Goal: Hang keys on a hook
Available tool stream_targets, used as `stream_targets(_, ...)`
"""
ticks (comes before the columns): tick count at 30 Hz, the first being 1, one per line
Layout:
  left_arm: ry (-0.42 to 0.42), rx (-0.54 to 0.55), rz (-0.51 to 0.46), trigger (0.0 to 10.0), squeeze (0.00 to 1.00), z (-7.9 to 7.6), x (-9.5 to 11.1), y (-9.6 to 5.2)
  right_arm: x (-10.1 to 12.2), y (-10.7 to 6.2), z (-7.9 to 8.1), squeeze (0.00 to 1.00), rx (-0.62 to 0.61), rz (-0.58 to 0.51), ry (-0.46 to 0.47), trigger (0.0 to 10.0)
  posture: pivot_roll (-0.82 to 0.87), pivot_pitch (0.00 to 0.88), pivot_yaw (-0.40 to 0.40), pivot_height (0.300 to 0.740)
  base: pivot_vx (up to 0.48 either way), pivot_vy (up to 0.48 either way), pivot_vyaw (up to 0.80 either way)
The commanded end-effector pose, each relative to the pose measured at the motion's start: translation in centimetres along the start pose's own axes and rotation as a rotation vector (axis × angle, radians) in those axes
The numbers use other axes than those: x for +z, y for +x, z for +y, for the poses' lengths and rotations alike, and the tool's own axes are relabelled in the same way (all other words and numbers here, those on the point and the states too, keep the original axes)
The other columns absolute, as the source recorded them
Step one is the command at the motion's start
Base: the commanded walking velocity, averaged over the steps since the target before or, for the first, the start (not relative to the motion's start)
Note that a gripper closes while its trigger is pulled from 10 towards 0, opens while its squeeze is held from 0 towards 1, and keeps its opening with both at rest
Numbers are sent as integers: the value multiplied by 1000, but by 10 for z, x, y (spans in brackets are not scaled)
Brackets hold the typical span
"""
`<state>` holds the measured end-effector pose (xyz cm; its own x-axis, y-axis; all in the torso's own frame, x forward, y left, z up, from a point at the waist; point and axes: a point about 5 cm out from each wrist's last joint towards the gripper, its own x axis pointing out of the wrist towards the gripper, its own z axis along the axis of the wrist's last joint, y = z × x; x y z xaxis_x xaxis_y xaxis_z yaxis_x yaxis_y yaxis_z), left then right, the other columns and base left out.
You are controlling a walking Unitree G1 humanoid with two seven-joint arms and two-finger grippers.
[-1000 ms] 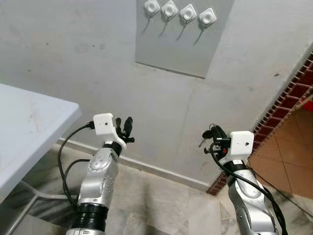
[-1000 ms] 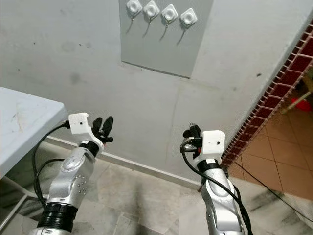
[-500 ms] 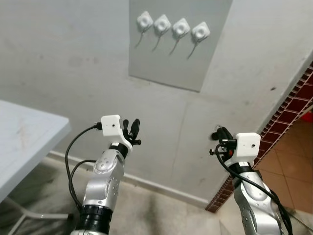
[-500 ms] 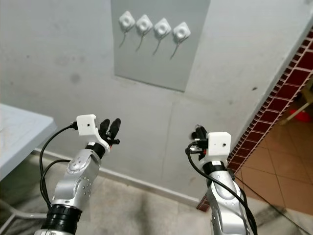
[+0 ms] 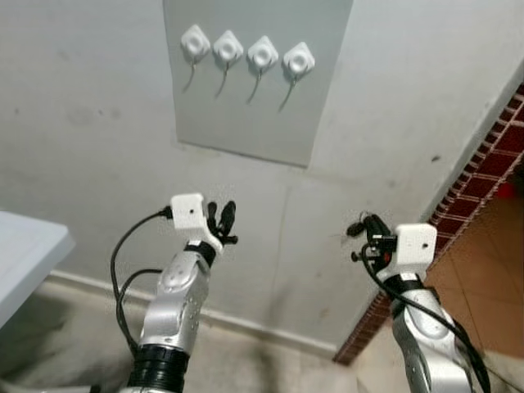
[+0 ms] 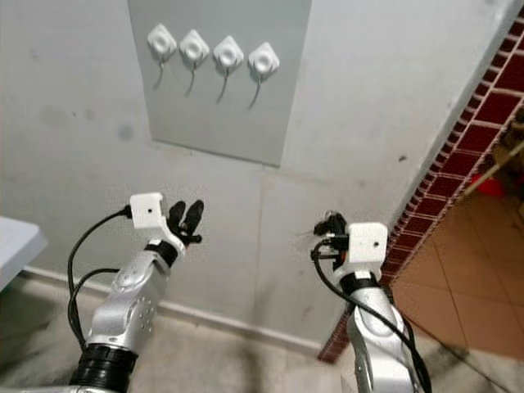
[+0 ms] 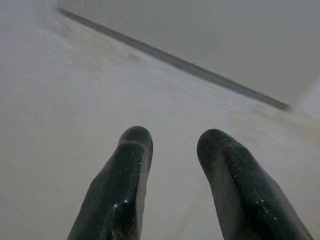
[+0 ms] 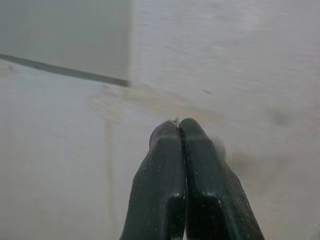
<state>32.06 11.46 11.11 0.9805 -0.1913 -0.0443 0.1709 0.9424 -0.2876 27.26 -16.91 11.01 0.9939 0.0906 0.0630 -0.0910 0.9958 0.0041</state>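
Hooks: four white hooks (image 5: 246,54) in one row on a grey panel (image 5: 246,123) fixed to the wall (image 5: 82,164) ahead of me and above my arms. Each has a diamond-shaped white base and a thin curved wire hanging under it. Nothing hangs on any of them.

Left gripper: my left gripper (image 5: 221,221) is raised in front of the wall, below the panel's lower edge and toward its left side. Its two black fingers (image 7: 125,185) stand apart with open wall between them, holding nothing.

Right gripper: my right gripper (image 5: 368,227) is raised too, lower than the panel and to its right, close to the wall. In the right wrist view my two fingers (image 8: 165,185) are pressed tight together from base to tip; a tiny pale speck shows at the tips.

Keys: a small dark shape (image 5: 355,229) sticks out at the front of my right fingers in the head views, with a thin bit pointing left. It is too small and blurred for me to count keys or see a ring; it sits at my right fingertips, well below and right of the hooks.

Arms: two, both silver, each with a white camera box at the wrist and black cable looping off it.

Table: one white table corner (image 5: 24,262) at my far left.

Brick edge: one dark red tiled edge (image 5: 483,164) runs diagonally on my right, with orange floor tiles (image 5: 491,254) beyond it.
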Motion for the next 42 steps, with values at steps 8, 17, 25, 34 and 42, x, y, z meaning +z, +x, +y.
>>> stream_targets(8,17,12,-24,10000,0,1,6,-1,6,3,7,0,29,-20,4,10000,74,0,-77,736,230,0,0)
stream_targets(17,67,-75,-73,10000,0,-12,21,0,1,-1,17,0,121,13,4,10000,75,0,-81,736,0,0,0)
stream_targets(25,110,-179,-100,10000,0,-27,36,1,12,6,22,0,191,-26,10,10000,75,0,-78,736,0,0,0)
stream_targets(34,127,-242,-115,10000,0,-40,48,2,29,30,33,0,328,-94,-85,10000,66,0,-66,736,0,0,0)
stream_targets(42,129,-266,-152,10000,0,-46,60,0,44,54,44,0,397,-142,-102,10000,77,0,-71,736,0,0,0)
